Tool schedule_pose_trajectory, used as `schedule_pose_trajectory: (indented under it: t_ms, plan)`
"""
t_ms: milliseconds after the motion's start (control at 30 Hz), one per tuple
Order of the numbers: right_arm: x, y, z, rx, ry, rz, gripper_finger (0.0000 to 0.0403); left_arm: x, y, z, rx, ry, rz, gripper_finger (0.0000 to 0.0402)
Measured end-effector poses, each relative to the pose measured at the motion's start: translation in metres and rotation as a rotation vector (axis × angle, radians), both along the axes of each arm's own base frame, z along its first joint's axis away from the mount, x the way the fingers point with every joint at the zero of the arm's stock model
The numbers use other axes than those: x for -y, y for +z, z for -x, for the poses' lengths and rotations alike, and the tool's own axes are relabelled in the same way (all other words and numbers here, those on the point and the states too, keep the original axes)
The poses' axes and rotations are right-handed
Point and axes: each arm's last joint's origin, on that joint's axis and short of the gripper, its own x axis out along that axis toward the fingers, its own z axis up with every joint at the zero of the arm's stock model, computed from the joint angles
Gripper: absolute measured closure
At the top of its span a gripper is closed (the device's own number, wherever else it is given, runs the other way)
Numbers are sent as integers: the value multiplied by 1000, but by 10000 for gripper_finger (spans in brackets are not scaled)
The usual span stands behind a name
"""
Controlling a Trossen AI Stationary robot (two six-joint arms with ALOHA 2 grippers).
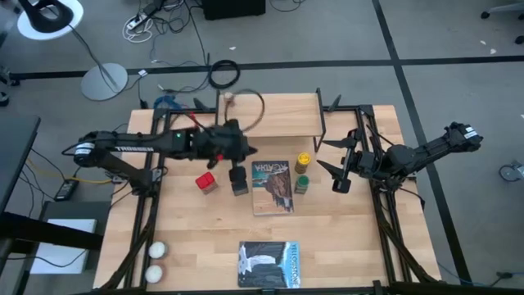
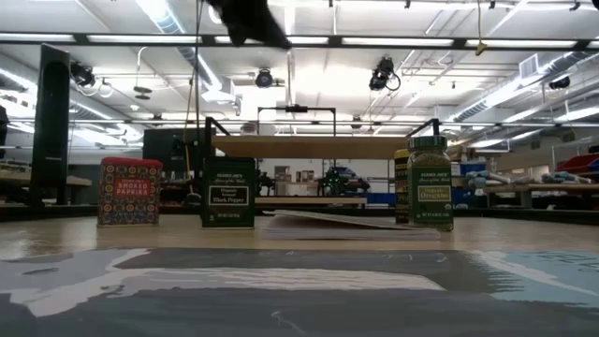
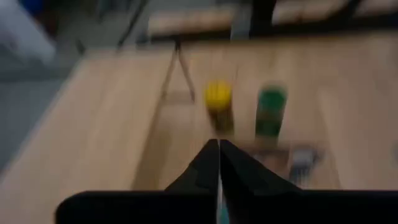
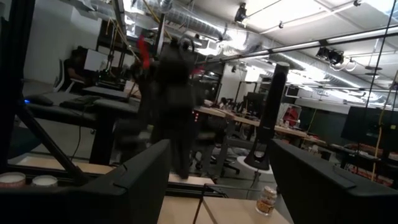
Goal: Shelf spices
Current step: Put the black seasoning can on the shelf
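My left gripper (image 1: pixel 246 152) (image 3: pixel 219 152) is shut on nothing and hangs raised over the table's middle, just beyond the red tin (image 1: pixel 206 181) (image 2: pixel 129 191) and the dark square tin (image 1: pixel 239 183) (image 2: pixel 228 193). The yellow-lidded jar (image 1: pixel 303 160) (image 3: pixel 217 96) and the green jar (image 1: pixel 301 184) (image 2: pixel 430 183) stand on the table near the shelf's right leg. The shelf (image 1: pixel 274 115) (image 2: pixel 309 147) stands at the far edge. A tiny pale jar (image 1: pixel 228 97) (image 4: pixel 267 200) seems to stand on its left end. My right gripper (image 1: pixel 338 169) (image 4: pixel 217 186) waits open, right of the jars.
One book (image 1: pixel 273 187) lies between the tins and the jars, a second book (image 1: pixel 268 264) at the near edge. Two white-lidded jars stand at the near left corner. Bare wood shows left of the red tin and in the near right part.
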Motion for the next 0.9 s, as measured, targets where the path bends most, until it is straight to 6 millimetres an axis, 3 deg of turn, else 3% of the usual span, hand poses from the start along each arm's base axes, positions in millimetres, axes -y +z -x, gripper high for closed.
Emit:
schedule_pose_trajectory:
  t_ms: [467,600,900]
  plan:
    - [0,1,0,9,0,-3,133,21,-75,-20,-402,118,185,131]
    - [0,1,0,9,0,-3,133,30,-84,-23,-439,120,274,106]
    - [0,1,0,8,0,-1,133,46,-92,-14,-507,179,298,102]
